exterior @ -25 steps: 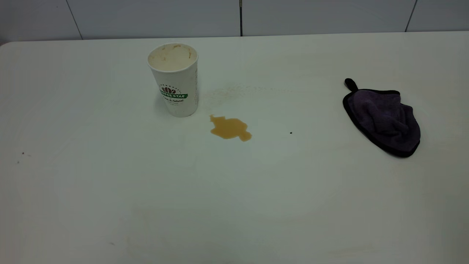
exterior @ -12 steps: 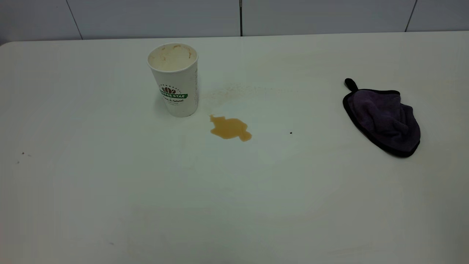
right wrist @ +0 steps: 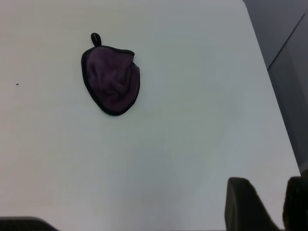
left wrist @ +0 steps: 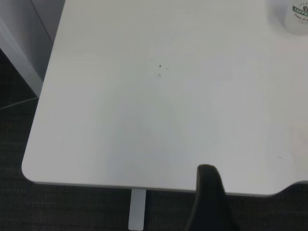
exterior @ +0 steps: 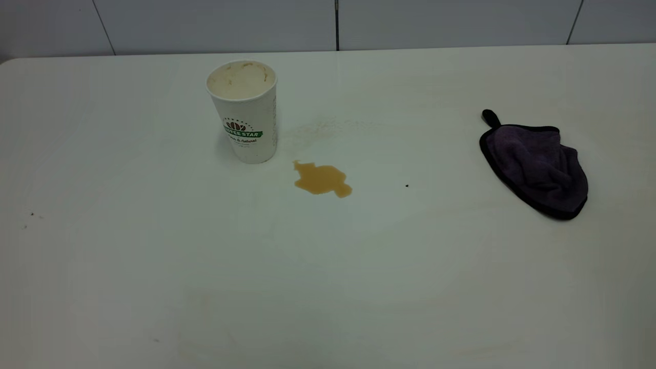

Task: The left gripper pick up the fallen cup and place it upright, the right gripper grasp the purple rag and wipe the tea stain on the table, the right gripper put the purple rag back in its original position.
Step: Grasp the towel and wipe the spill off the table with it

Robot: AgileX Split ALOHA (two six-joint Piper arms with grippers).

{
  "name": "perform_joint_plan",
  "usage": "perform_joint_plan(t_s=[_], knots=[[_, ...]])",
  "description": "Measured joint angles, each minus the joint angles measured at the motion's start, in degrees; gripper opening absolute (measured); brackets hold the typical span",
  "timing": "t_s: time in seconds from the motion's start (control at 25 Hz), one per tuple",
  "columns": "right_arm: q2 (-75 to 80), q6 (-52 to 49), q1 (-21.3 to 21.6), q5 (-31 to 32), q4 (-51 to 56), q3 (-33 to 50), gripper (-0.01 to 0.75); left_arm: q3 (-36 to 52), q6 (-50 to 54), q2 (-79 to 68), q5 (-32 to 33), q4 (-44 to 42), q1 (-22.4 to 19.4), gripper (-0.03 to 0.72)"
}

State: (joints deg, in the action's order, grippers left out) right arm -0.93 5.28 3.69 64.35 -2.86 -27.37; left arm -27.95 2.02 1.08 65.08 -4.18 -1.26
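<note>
Purple rag [right wrist: 111, 80] flat on table [right wrist: 192, 120], well apart from right claw [right wrist: 267, 204].

Smooth matt white table [exterior: 328, 287], paper cup [exterior: 247, 123], plush cloth purple rag [exterior: 538, 166]

The cup [exterior: 244, 110] stands upright on the table [exterior: 328, 287], left of centre and toward the far edge. The tea stain [exterior: 322, 179] lies just right of its base and nearer the camera, apart from it. The purple rag [exterior: 535, 165] lies well apart, at the right.
</note>
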Motion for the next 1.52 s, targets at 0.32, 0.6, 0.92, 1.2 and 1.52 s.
perform_joint_plan(t_s=[0.32,0.6,0.92,1.2,1.52], knots=[[1.8,-5.3,0.0,-0.9,-0.1,-0.9,0.27,0.0,0.0,0.0,0.0,0.0,0.0,0.545],[27.3,-8.3,0.0,-9.4,-1.1,-9.4,0.659,0.0,0.0,0.0,0.0,0.0,0.0,0.545],[65.6,-0.6,0.0,-17.4,3.6,-24.0,0.724,0.0,0.0,0.0,0.0,0.0,0.0,0.545],[91.3,3.9,-1.2,-24.1,6.7,-32.9,0.724,0.0,0.0,0.0,0.0,0.0,0.0,0.545],[116.2,3.7,-4.4,-26.5,7.7,-44.2,0.724,0.0,0.0,0.0,0.0,0.0,0.0,0.545]])
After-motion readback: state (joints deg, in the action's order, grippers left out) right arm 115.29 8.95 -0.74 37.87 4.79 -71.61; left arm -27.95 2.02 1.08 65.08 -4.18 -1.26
